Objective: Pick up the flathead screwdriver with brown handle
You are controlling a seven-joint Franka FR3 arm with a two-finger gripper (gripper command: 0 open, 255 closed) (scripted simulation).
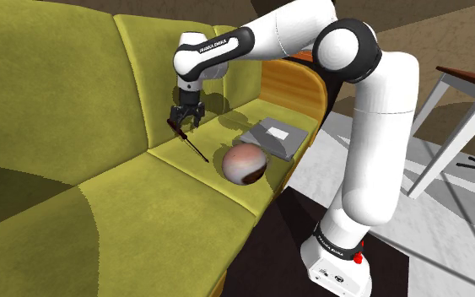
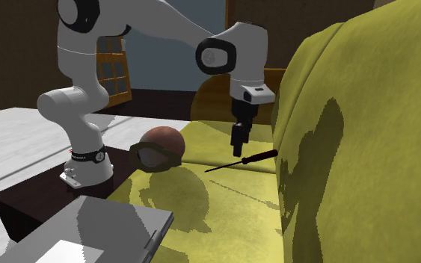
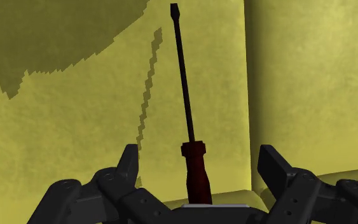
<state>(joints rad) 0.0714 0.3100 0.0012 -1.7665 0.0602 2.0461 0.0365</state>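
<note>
Gripper: all black and angular (image 3: 199, 159), pointing down at the sofa seat a little left of centre in the shoulder view (image 1: 185, 116) and at centre in the second exterior view (image 2: 238, 146).
Fingers: blocky, matte black (image 3: 128, 164), spread wide; the handle sits in the gap between them and neither pad touches it.
Screwdriver: a thin, straight, dark shaft ending in a small flat blade, with a short, dark red-brown handle that has a ridged collar where the shaft enters (image 3: 195, 175).
Screwdriver's place: on the seat cushion close to the foot of the backrest, handle end under the gripper and blade pointing away from it; in the shoulder view it runs diagonally toward lower right (image 1: 190, 143); in the second exterior view it sits just right of centre, blade to the left (image 2: 247, 158).
Arm: smooth white shells with dark joints (image 1: 358, 110), arching from the lower right to the upper middle of the shoulder view.
Sofa: olive-yellow, matte, softly rounded cushions (image 1: 67, 93), with a jagged shadow beside the shaft.
Armrest: curved, orange-brown wood grain (image 1: 299, 84).
Round object: reddish-brown, ball-like, with a darker band at its front (image 1: 244, 163), lower right of the screwdriver on the seat.
Slab: flat, grey, rectangular (image 1: 271, 135), lying on the seat by the armrest.
</note>
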